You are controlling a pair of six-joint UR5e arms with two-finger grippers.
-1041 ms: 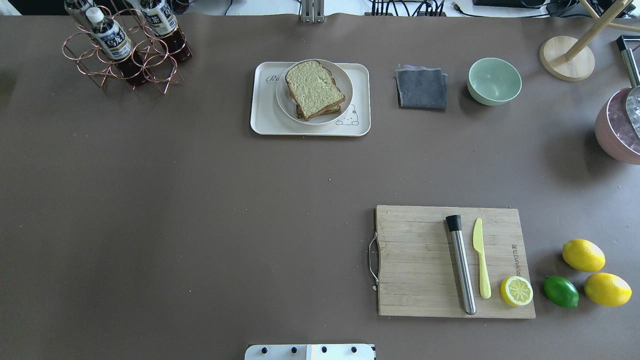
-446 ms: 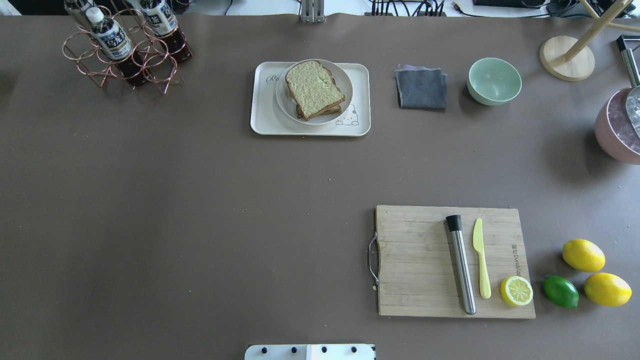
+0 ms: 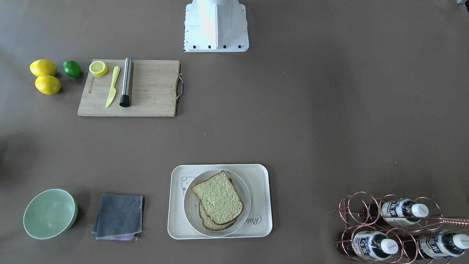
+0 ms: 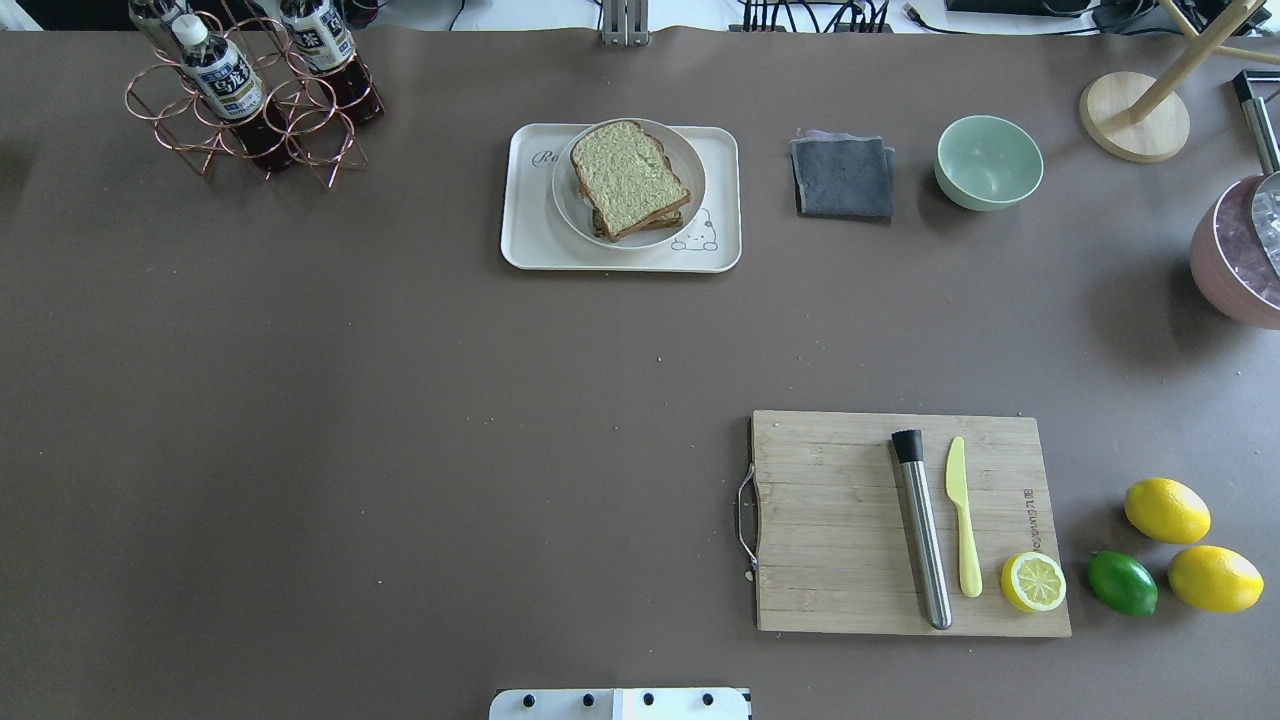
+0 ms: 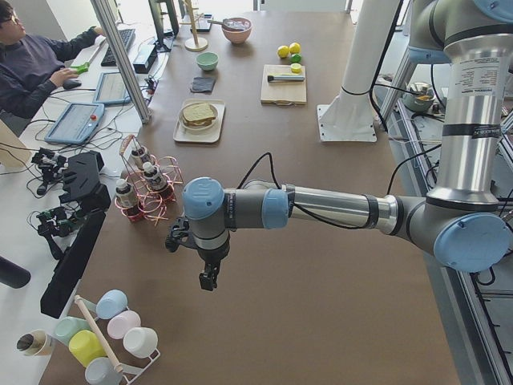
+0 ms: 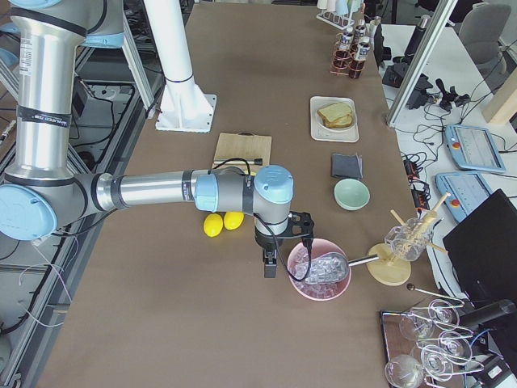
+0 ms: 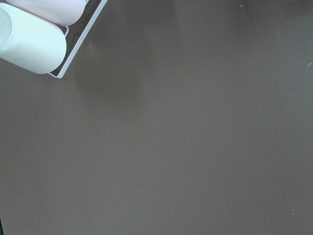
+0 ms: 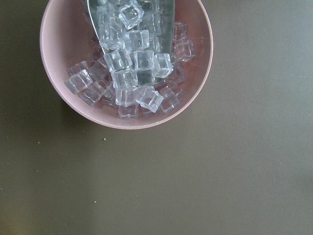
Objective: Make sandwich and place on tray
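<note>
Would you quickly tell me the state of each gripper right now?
Left gripper: cannot tell from this side view.
Right gripper: cannot tell either.

L arm (image 5: 321,207) stretches across near end of table (image 5: 321,321), gripper (image 5: 208,282) pointing down over bare surface, near copper bottle rack (image 5: 146,188) w/ bottles; can't tell if its jaws are apart or closed. Pastel cups (image 5: 112,325) on a rack at near corner. Farther along: sandwich (image 5: 198,114) on plate (image 5: 186,124), plate on tray (image 5: 192,136), then grey cloth (image 5: 203,83), green bowl (image 5: 208,60), pink bowl (image 5: 237,30). Cutting board (image 5: 284,87) w/ lemons (image 5: 282,51) just beyond. Operator (image 5: 32,64) seated far left.
</note>
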